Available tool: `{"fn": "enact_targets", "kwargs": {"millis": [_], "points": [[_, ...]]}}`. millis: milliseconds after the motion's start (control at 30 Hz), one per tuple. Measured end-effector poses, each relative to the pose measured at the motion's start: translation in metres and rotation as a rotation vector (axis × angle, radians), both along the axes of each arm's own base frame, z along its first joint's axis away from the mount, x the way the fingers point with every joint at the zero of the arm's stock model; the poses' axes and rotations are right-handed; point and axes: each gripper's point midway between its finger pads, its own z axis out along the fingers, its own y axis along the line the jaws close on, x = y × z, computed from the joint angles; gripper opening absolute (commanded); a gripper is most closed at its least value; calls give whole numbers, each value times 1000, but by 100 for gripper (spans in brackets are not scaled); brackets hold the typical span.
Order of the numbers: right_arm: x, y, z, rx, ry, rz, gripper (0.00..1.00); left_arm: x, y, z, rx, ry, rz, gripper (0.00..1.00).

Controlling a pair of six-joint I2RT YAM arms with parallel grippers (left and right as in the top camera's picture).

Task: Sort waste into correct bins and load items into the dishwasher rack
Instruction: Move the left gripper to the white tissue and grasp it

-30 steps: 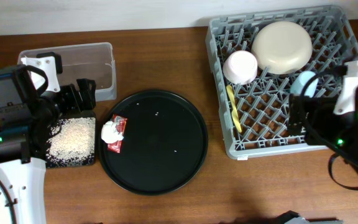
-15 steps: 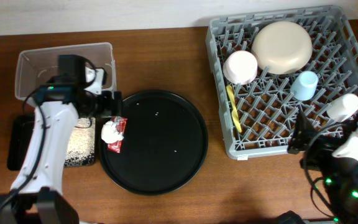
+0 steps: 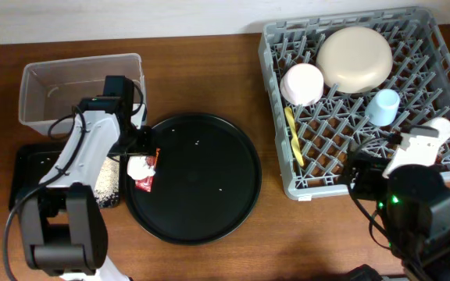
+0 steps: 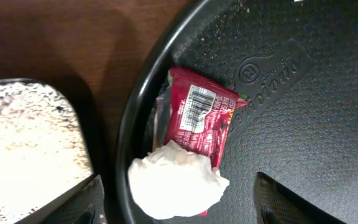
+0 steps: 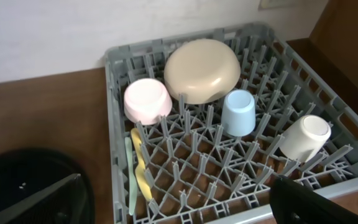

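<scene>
The red wrapper (image 3: 141, 167), with a crumpled white tissue on it, lies at the left rim of the round black tray (image 3: 201, 195). My left gripper (image 3: 137, 148) is open just above it. In the left wrist view its fingers (image 4: 179, 210) straddle the wrapper (image 4: 194, 124). The rice (image 3: 106, 178) lies in the shallow black tray (image 3: 26, 179); the clear tub (image 3: 80, 86) stands behind. The rack (image 3: 428, 31) holds the plate (image 3: 354, 58), bowl (image 3: 301, 83), blue cup (image 3: 383, 107), white cup (image 3: 436, 129) and utensils (image 3: 294, 136). My right gripper (image 3: 360, 178) is open and empty at the rack's front edge.
The right wrist view shows the rack (image 5: 114, 130), plate (image 5: 202, 70), bowl (image 5: 146, 101), blue cup (image 5: 238, 112), white cup (image 5: 304, 138), yellow utensil (image 5: 143, 174) and green utensil (image 5: 131, 186). A few rice grains lie on the round tray. The wall runs behind the table.
My left arm swung from over the rice tray to above the wrapper. My right arm left the white cup lying in the rack and drew back to the rack's front edge.
</scene>
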Motion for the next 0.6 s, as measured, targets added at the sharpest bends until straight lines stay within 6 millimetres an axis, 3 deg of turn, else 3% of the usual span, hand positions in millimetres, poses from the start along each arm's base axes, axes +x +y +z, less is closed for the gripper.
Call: {"fn": "enact_targets", "kwargs": {"millis": [100, 233, 267, 300, 333, 433, 467, 600], "points": [[6, 3, -7, -13, 30, 0, 98, -1, -2, -8, 1, 24, -4, 68], [15, 6, -16, -30, 69, 0, 98, -4, -3, -22, 4, 62, -6, 59], [17, 7, -18, -35, 80, 0, 98, -5, -2, -25, 8, 74, -6, 52], [19, 8, -21, -41, 93, 0, 98, -6, -2, -29, 9, 85, -7, 33], [21, 9, -23, -45, 102, 0, 98, -7, -2, -32, 12, 97, -2, 23], [25, 11, -29, -54, 124, 0, 98, -13, -1, -39, 15, 136, 1, 6], [26, 12, -30, -57, 129, 0, 98, -15, -1, -40, 15, 143, -2, 1], [27, 12, -31, -58, 132, 0, 98, -21, -1, -27, 19, 191, -2, 1]]}}
